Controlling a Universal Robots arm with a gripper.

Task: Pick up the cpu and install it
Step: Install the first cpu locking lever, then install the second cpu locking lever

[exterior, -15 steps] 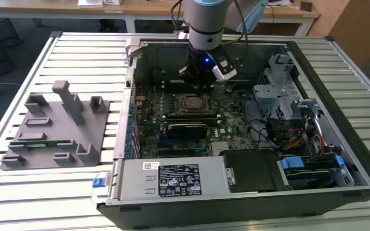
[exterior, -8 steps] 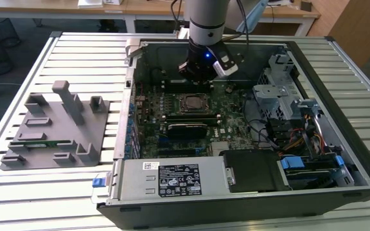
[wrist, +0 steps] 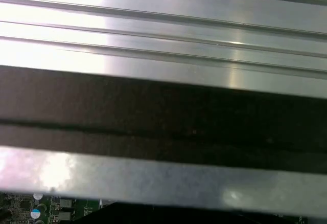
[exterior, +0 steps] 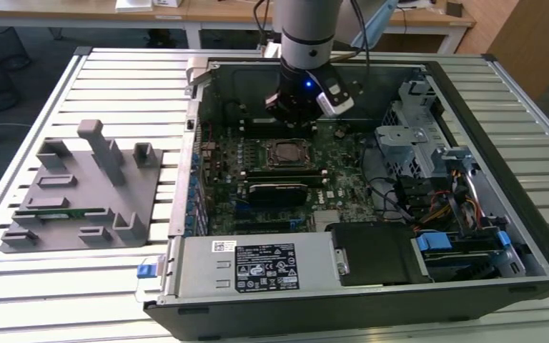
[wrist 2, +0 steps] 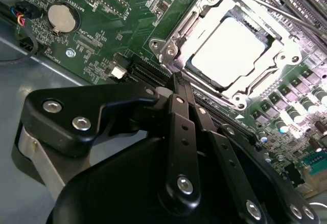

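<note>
The gripper [exterior: 299, 114] hangs over the far part of the open computer case [exterior: 503, 236], a little beyond the CPU socket [exterior: 287, 152] on the green motherboard [exterior: 337, 193]. In the second wrist view the gripper [wrist 2: 180, 81] has its black fingers [wrist 2: 178, 127] brought together, and nothing is between them. The cpu [wrist 2: 227, 50] lies flat inside the socket [wrist 2: 278, 60] in the second wrist view, its pale shiny top is turned up and the metal frame of the socket goes around it on all sides. The fingertips are just beside the near corner of this frame and apart from the chip. In the exterior view the cpu [exterior: 285, 152] is a small grey square in the middle of the board, with the gripper above and behind it. A round coin battery [wrist 2: 62, 17] sits on the board, well apart from the socket. At the exterior view's left a grey fixture plate [exterior: 74, 196] with upright blocks rests on the slatted metal table [exterior: 112, 78], and a long green memory stick [exterior: 60, 212] lies in it. The first wrist view shows the metal slats [wrist: 163, 29] of the table and the dark edge of the case [wrist: 163, 121].
</note>
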